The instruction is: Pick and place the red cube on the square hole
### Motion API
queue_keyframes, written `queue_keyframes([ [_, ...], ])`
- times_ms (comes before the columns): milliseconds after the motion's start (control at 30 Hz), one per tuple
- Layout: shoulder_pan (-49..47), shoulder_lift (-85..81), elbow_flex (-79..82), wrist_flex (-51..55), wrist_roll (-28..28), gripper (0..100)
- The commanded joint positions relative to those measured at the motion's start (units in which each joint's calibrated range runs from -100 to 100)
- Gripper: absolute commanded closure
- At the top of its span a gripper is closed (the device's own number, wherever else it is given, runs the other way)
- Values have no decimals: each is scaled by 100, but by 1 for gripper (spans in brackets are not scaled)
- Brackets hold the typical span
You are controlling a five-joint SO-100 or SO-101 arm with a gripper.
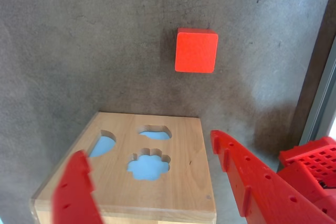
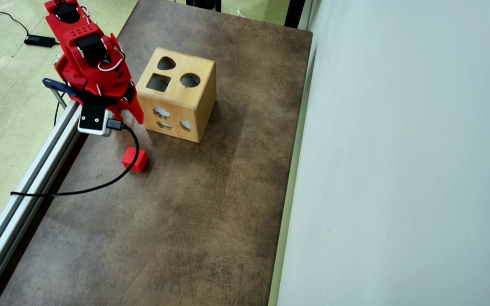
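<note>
In the overhead view, at the upper left of the frame, the red arm (image 2: 87, 51) is reaching down over the left edge of the brown table (image 2: 211, 204), beside the aluminium rail (image 2: 28, 178). Its gripper (image 2: 128, 111) is hanging well above the table, just beside the left face of the wooden box (image 2: 204, 102). A black cable (image 2: 100, 185) is trailing from the wrist camera (image 2: 93, 120) across the table.

A little right and below, the red cube (image 2: 135, 159) is lying on the table, apart from the box and from the gripper, untouched.

Right again, in the upper middle, the box is showing the square hole (image 2: 158, 82) on its top face, at the left of that face, empty.

In the wrist view the gripper (image 1: 152, 153) is showing two red fingers spread wide at the bottom of the frame with nothing between them; the red cube (image 1: 196, 51) is sitting above centre, beyond the box's side face (image 1: 178, 182).

Judging by this, nothing of the task is done yet: the reach, the grasp, the lift and the drop into the square hole are all remaining.
</note>
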Motion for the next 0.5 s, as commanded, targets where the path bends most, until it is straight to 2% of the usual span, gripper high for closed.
queue_keyframes([
  [0,44,36,-107,197,-112,57],
  [133,36,537,-160,671,-127,57],
  [467,51,630,-125,655,-127,57],
])
